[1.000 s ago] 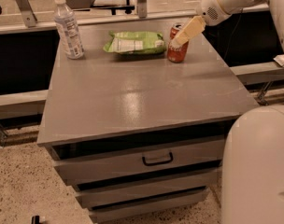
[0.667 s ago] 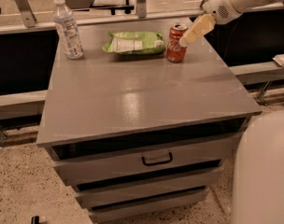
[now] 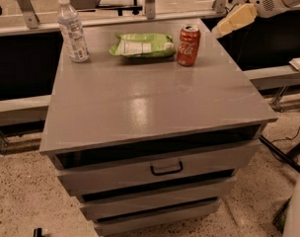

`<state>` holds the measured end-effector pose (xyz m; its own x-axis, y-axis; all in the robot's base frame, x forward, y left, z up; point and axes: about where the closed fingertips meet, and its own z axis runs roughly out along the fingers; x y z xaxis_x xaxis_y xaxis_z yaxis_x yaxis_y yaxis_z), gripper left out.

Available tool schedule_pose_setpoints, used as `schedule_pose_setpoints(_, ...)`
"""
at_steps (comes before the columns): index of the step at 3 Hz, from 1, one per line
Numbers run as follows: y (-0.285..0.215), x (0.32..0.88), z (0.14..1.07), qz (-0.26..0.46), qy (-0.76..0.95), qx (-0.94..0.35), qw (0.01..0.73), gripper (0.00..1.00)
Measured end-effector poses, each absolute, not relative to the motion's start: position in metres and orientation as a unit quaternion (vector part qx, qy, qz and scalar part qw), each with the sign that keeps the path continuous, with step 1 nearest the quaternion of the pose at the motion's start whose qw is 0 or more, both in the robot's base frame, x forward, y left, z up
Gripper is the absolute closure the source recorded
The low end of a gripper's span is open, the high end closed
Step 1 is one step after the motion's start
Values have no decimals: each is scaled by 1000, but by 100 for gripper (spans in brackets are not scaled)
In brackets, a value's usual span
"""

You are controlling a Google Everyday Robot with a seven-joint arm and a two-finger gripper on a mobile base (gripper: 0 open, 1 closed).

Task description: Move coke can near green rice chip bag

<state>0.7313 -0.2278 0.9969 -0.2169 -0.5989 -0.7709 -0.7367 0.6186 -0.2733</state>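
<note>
The coke can (image 3: 188, 45) stands upright on the far right part of the grey cabinet top (image 3: 150, 98), right beside the green rice chip bag (image 3: 142, 45), which lies flat to its left. The two nearly touch. My gripper (image 3: 224, 27) hangs in the air to the right of the can, clear of it and past the cabinet's right edge. It holds nothing.
A clear plastic water bottle (image 3: 72, 29) stands upright at the far left corner of the cabinet top. The cabinet has drawers with a black handle (image 3: 166, 169) at the front. A railing runs behind the cabinet. The robot's white body (image 3: 297, 216) shows at the lower right.
My gripper has let go of the coke can and drawn back to the right and up. The can stays upright beside the bag.
</note>
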Motion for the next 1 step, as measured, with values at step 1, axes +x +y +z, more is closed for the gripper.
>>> schedule_pose_setpoints(1,-230,731,998,74,776,-428,457,0)
